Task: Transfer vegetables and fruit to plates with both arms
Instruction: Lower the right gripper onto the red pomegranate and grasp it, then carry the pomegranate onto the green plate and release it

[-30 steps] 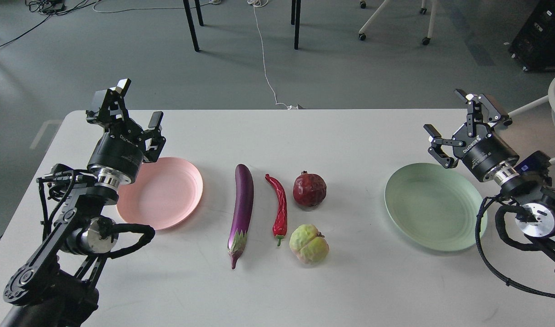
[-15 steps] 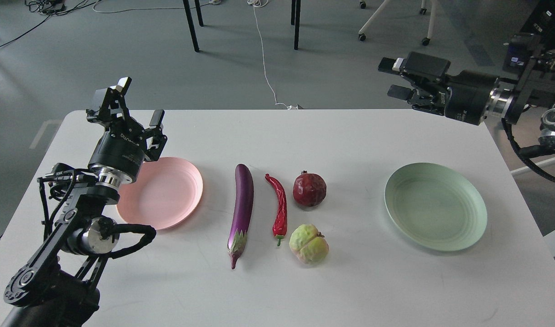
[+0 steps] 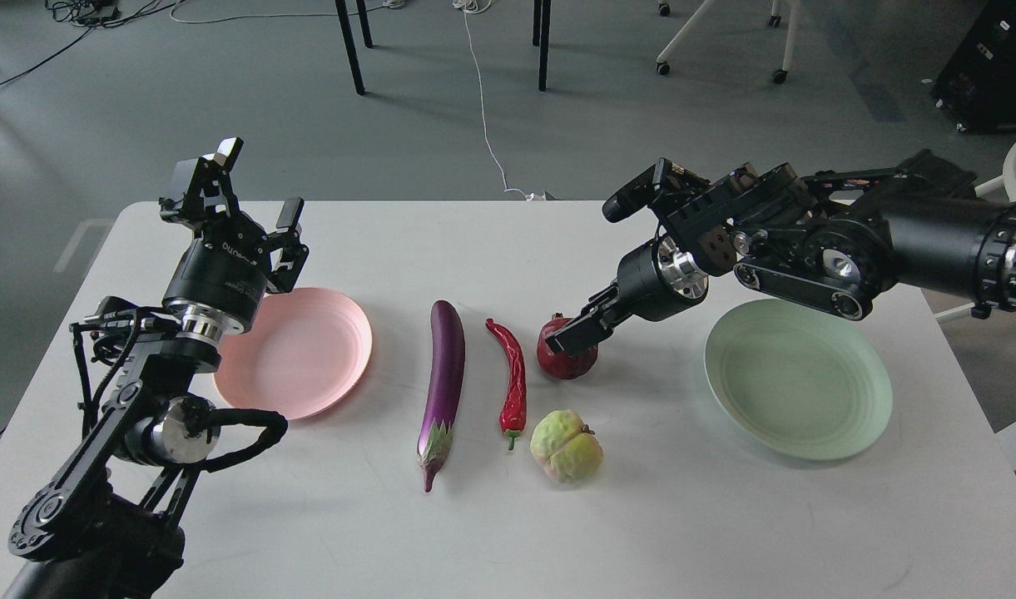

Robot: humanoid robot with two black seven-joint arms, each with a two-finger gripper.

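Lying between two plates (image 3: 295,353) are four foods; left jaws released, right jaws' state unclear.

At centre frame, the right claw (image 3: 576,333) reaches down over the dark red pomegranate (image 3: 564,359) on the white worktop (image 3: 508,532). The eggplant (image 3: 441,387), chili pepper (image 3: 512,384) and yellow-green fruit (image 3: 567,445) lie alongside. The left claw (image 3: 241,195) hangs spread above the pink plate (image 3: 304,353); the mint plate (image 3: 799,378) sits at right.
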